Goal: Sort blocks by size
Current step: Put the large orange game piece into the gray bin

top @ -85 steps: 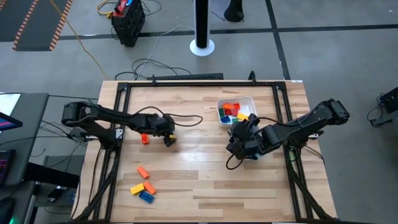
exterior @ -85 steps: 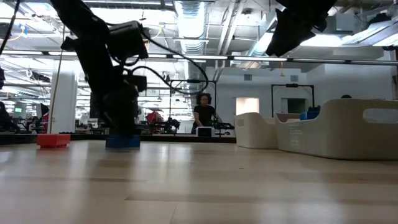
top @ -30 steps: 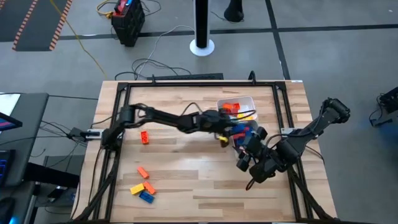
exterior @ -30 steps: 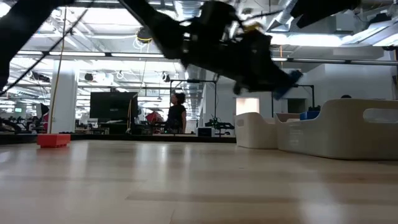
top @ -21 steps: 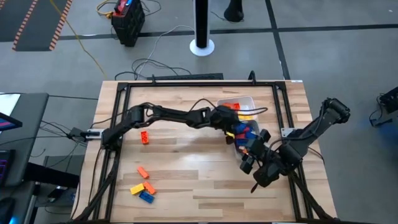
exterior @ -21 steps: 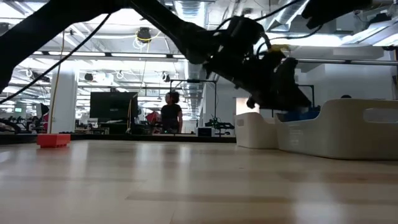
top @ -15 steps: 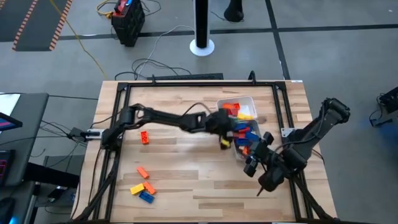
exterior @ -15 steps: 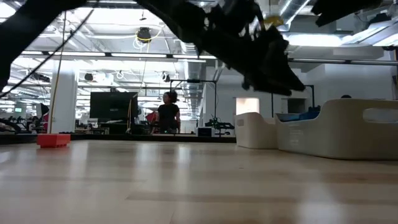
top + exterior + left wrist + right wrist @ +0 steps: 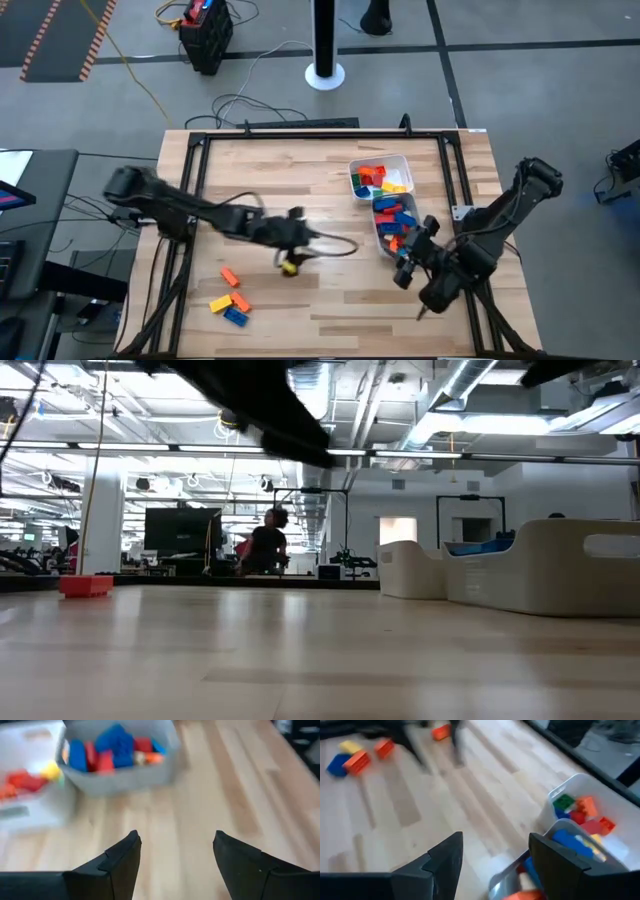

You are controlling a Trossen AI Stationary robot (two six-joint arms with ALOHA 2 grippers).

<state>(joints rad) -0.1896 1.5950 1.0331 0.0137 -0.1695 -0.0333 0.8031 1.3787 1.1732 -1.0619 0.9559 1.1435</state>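
Wooden table (image 9: pixel 330 300), blocks partly sorted.
Left gripper (image 9: pixel 176 835) back from over the tubs to mid-table, fingers spread, empty; right gripper (image 9: pixel 496 837) just beside clear tub (image 9: pixel 379 238), also spread and empty. Red, orange, yellow, green blocks in white tub (image 9: pixel 401 160); mostly blue and red in clear tub. Loose blocks (image 9: pixel 230 303) near left front corner. Red block (image 9: pixel 85 586) visible from low and right wrist views, under left arm from above.

Open workshop hall around a pale wooden slatted table (image 9: pixel 330 300)

Grey concrete floor (image 9: pixel 520 90) surrounds the table; beyond its far edge stand a white round-based post (image 9: pixel 324 40) and a black equipment box (image 9: pixel 206 35), with loose cables nearby. Level across the table: bright ceiling strip lights (image 9: pixel 310 380), a white pillar (image 9: pixel 100 520), a dark screen (image 9: pixel 180 535), and a person (image 9: pixel 266 545).
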